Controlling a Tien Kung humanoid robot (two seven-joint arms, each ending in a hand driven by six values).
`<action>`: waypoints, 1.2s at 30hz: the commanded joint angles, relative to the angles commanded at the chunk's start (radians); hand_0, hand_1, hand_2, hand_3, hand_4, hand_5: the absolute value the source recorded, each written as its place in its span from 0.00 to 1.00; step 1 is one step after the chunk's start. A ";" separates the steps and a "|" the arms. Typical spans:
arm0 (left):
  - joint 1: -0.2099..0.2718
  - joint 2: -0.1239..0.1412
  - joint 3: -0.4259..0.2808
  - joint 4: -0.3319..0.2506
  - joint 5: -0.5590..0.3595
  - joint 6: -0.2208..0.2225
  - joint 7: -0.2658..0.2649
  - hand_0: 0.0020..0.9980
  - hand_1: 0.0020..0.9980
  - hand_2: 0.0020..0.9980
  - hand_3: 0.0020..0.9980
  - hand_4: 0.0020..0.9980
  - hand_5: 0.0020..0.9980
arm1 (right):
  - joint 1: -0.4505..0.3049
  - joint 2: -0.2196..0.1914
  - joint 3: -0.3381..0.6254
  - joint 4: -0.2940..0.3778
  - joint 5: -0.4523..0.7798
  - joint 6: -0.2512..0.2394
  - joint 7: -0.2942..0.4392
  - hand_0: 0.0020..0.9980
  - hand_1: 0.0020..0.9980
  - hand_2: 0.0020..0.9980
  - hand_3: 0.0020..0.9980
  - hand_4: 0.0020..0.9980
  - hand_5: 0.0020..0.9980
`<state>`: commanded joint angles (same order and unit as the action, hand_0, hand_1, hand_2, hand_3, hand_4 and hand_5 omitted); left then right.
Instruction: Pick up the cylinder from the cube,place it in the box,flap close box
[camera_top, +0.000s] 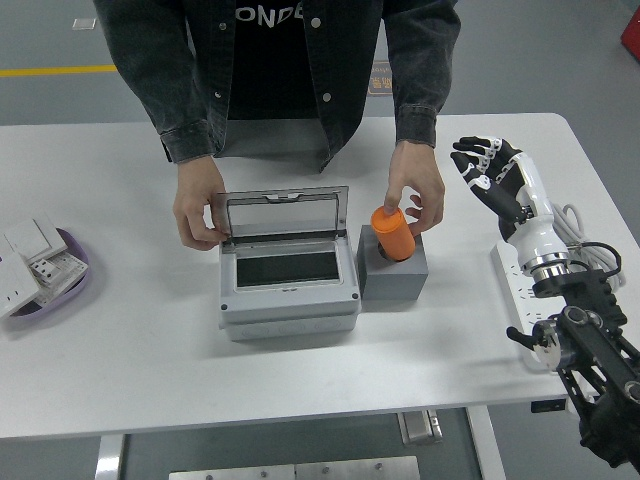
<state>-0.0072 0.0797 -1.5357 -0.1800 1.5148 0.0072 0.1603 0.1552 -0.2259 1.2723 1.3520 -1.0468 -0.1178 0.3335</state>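
An orange cylinder (394, 233) stands tilted in the round hole of the grey cube (393, 271), and a person's hand (416, 192) grips its top. The grey box (288, 281) sits just left of the cube. Its clear flap (278, 213) is raised, held at the left corner by the person's other hand (198, 212). The box's inside looks dark and empty. My right hand (492, 170) hovers over the table to the right of the cube, fingers spread, holding nothing. My left arm is out of view.
A person in a dark jacket stands at the far side, leaning over the table. A purple tray (66, 282) with white switch parts sits at the left edge. A white power strip (512, 283) with cables lies under my right forearm.
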 joint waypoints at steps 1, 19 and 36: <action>0.000 0.000 -0.001 0.000 0.001 0.000 0.000 0.59 0.61 0.61 0.63 0.64 0.17 | 0.000 0.000 0.000 0.000 0.000 0.000 0.000 0.74 0.64 0.64 0.60 0.83 0.29; 0.001 -0.002 0.002 0.000 -0.002 0.001 0.002 0.59 0.61 0.61 0.63 0.64 0.17 | 0.005 0.009 -0.038 -0.027 0.000 -0.020 0.027 0.74 0.64 0.64 0.60 0.83 0.29; 0.002 0.000 0.006 0.000 -0.004 0.001 0.003 0.59 0.61 0.61 0.63 0.64 0.17 | 0.073 0.033 -0.189 -0.158 -0.008 -0.074 0.087 0.72 0.64 0.63 0.60 0.83 0.29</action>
<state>-0.0054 0.0792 -1.5298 -0.1800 1.5110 0.0085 0.1635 0.2287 -0.1927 1.0828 1.1941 -1.0551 -0.1918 0.4205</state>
